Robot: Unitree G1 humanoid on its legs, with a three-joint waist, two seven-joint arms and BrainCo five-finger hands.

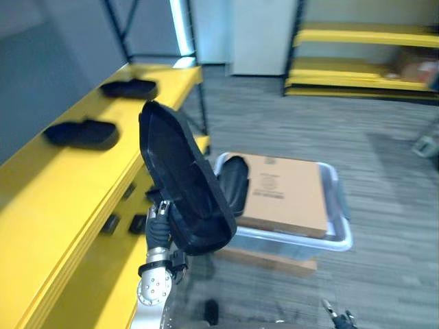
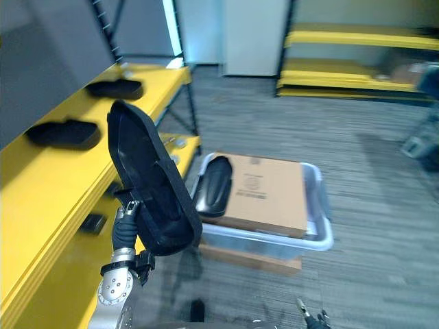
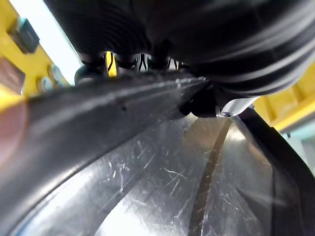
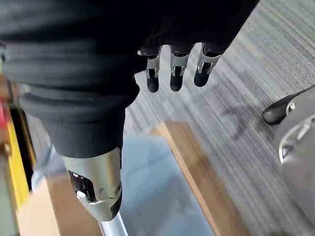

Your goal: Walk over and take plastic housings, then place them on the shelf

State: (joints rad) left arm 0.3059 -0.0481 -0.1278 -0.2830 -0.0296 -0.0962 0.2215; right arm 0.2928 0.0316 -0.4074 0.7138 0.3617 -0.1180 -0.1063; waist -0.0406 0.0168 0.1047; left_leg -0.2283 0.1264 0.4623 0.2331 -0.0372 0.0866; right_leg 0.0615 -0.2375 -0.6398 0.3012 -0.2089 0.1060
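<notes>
Left hand holds a black plastic housing up beside the yellow shelf.
Left hand (image 1: 159, 223) has its fingers (image 1: 162, 211) clenched on the lower rim of the held housing (image 1: 180, 171). Long axis runs steeply up, top end leaning toward the shelf (image 1: 41, 199), hollow side toward the camera. The left wrist view adds its glossy, scratched inner face. Right hand (image 4: 174, 69) hangs over carpet, fingers released. Beyond is a clear bin (image 1: 341, 236) with a cardboard box (image 1: 285, 192) and a binned housing (image 1: 233, 179). Farther, on the shelf top, sit a near shelf housing (image 1: 82, 132) and a far shelf housing (image 1: 129, 88).

Yellow shelf (image 1: 55, 199) – black housing (image 1: 81, 133) near & 2nd housing (image 1: 129, 88) farther; carpet floor (image 1: 391, 192) – bin (image 1: 343, 232) on board (image 1: 274, 262).
</notes>
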